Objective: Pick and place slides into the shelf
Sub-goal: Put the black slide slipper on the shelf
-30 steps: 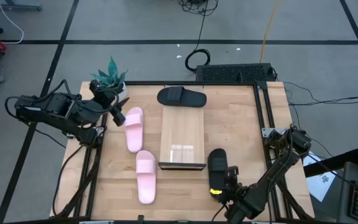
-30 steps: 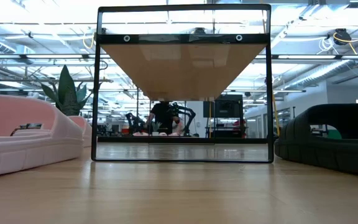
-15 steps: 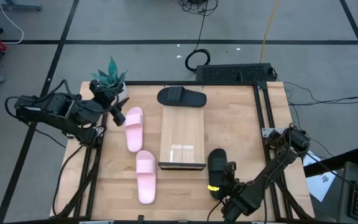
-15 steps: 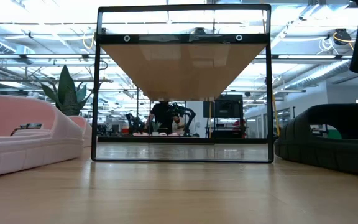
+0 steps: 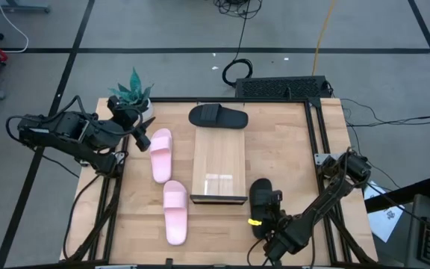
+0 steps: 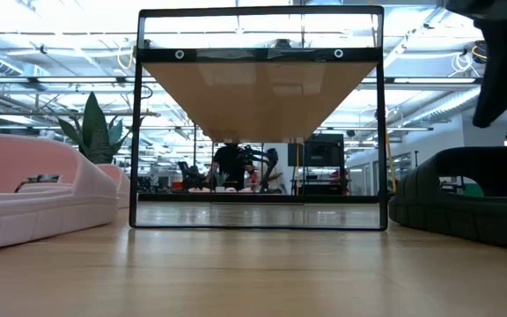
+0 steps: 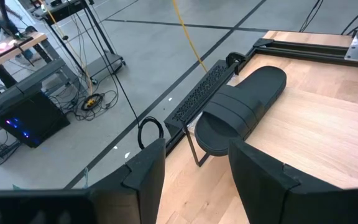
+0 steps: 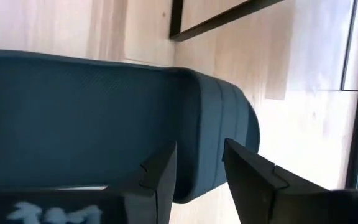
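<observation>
High view: over the last second the right hand has crept a little further over the black slide lying near the right front corner, just right of the shelf. It now sits at that slide's near end, which suggests a pick is about to start; one of the four slides is already on the shelf. The left hand has not moved and waits near the far left corner, next to a small plant, beside the pink slide there. A second pink slide lies toward the near edge, and the other black slide lies on the shelf by the far edge.

Low view: a dark shape has entered at the upper right, above the near black slide; it is most likely the right arm, but it is cut off and its fingers cannot be made out.

Left wrist view: the left hand's fingers stand apart with nothing between them, facing the far black slide.

Right wrist view: the right hand's fingers are apart and empty, over the black slide's strap. Whether they touch it cannot be told, and most of the slide runs out of frame.
</observation>
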Robot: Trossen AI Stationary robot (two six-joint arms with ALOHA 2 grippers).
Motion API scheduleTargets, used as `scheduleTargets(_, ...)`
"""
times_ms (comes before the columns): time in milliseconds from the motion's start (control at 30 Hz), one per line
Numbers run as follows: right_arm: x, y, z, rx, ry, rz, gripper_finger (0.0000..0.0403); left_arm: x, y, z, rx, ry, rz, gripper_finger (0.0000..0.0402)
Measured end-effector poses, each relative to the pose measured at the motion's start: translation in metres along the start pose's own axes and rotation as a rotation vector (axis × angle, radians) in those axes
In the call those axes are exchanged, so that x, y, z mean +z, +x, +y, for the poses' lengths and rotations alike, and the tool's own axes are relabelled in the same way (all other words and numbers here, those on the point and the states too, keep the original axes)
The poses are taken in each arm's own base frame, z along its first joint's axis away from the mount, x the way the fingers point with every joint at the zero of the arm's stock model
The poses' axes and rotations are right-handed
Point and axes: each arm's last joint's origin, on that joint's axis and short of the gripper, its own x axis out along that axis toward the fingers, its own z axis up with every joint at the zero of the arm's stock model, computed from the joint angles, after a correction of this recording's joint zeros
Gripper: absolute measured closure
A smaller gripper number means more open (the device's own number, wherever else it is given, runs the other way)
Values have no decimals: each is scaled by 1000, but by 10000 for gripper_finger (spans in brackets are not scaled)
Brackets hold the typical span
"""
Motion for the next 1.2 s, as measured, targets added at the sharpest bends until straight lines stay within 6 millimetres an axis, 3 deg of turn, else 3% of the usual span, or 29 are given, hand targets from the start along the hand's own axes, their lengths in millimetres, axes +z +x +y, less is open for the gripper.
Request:
scheduleTargets(700, 0, 17, -3, -8, 29, 19, 277, 0, 0, 0, 0, 11, 0, 220)
scheduleTargets(1067, -9, 41, -7, -52, 57, 61, 278, 0, 0, 0, 0, 22, 0, 220)
scheduleTargets(1200, -9, 45, -10, -68, 75, 66, 300, 0, 0, 0, 0, 21, 0, 220)
